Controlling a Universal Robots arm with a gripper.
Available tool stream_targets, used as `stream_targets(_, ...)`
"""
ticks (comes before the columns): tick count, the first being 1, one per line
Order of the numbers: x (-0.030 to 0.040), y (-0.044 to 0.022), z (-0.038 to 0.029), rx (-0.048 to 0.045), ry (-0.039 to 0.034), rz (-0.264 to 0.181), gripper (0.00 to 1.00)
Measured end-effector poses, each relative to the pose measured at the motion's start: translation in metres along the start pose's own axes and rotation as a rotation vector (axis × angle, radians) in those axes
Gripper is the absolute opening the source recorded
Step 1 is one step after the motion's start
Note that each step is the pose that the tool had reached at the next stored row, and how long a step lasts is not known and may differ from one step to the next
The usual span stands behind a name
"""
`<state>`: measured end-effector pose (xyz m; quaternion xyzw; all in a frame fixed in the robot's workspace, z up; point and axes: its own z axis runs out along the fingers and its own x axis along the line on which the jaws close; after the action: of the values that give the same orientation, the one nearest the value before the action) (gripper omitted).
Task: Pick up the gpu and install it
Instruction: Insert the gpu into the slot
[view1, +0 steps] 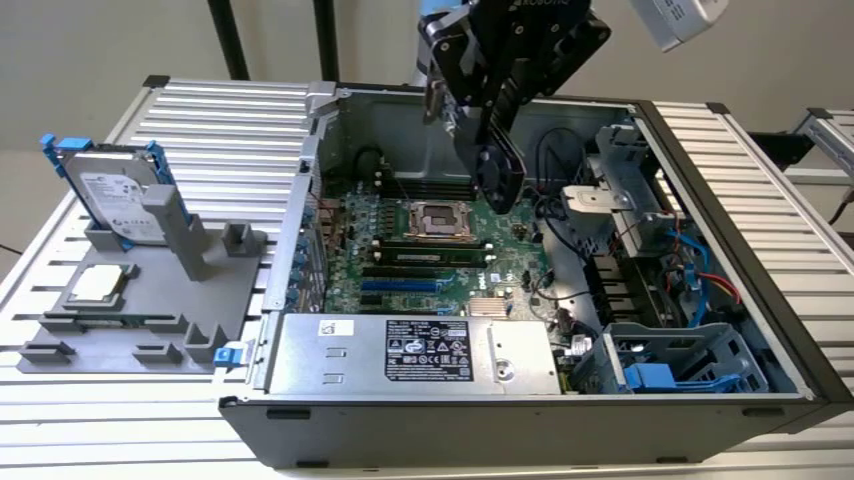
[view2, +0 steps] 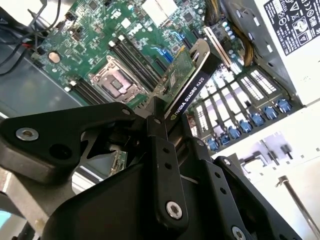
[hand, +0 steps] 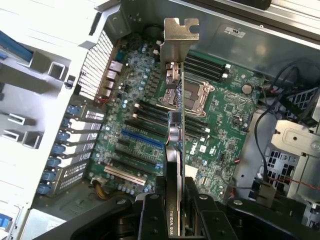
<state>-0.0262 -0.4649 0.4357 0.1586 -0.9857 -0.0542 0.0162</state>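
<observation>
Carry phase | gripper (hand: 176, 197) clamped on gpu (hand: 175, 122), hanging over motherboard (hand: 132, 137) | not seated | seating likely needs its edge squared to a slot.

Exterior view: the frame edge cuts off the gripper (view1: 489, 125) at 12 o'clock. The gripper covers part of the graphics card (view1: 502, 175), which sticks out on both sides of the fingers, its black fan-side face visible below them. First wrist view: one end of the card is hidden between the fingers (hand: 150, 220), and the card covers part of the processor socket (hand: 198, 95).
</observation>
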Motion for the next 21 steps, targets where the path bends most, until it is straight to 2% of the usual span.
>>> stream_targets(16, 0.0, 0.0, 0.0, 0.0017, 0.0115, -0.102, 0.0)
stream_targets(21, 0.0, 0.0, 0.0, 0.0019, 0.0133, -0.118, 0.0)
